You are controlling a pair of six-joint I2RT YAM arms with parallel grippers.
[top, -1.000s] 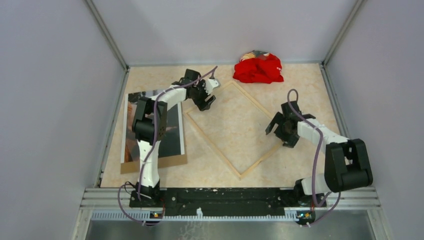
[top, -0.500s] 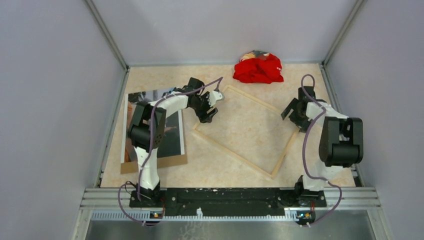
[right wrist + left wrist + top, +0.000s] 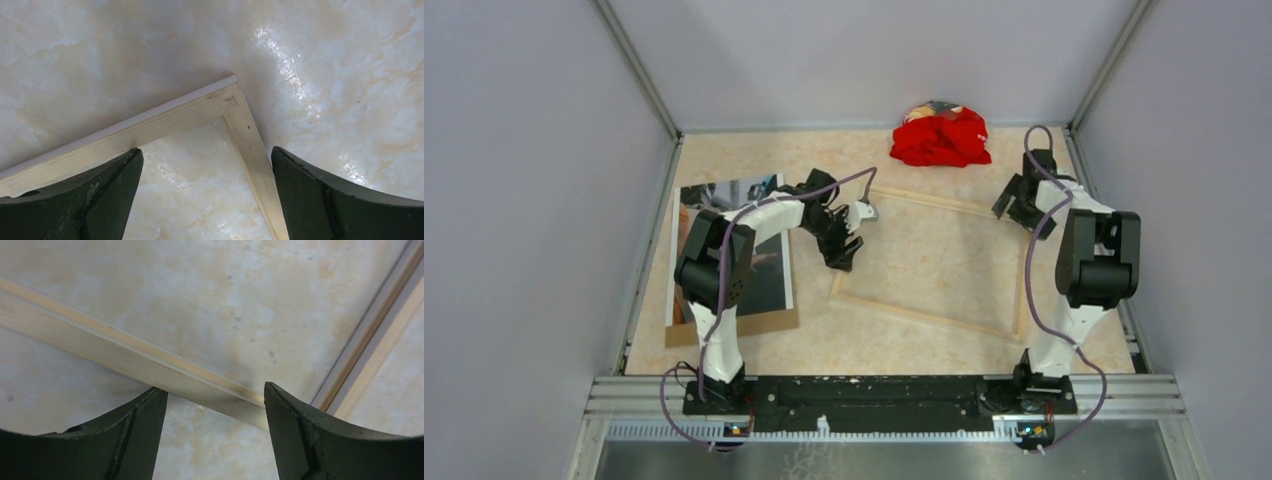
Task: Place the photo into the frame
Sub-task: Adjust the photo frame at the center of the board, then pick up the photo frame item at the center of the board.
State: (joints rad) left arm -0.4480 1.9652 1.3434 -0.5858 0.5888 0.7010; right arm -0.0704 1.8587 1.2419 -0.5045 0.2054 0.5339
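The frame (image 3: 924,316) lies flat on the table with its light wood back up, its rails nearly square to the table edges. My left gripper (image 3: 845,247) is open over the frame's left rail; in the left wrist view the rail (image 3: 125,357) runs just beyond the gripper (image 3: 215,440). My right gripper (image 3: 1021,207) is open over the far right corner of the frame, and that corner (image 3: 231,97) lies between and just beyond the right gripper's (image 3: 205,200) fingertips. The photo (image 3: 764,280) lies picture up at the left on a brown backing board (image 3: 754,325), partly hidden by the left arm.
A crumpled red cloth (image 3: 940,140) lies at the back of the table near the far wall. Grey walls close in the table on the left, right and back. The right arm stands upright near the right wall.
The frame has turned counter-clockwise from a diamond position to nearly square with the table. My right gripper swung to the far right with its corner. My left gripper moved nearer along the left rail.
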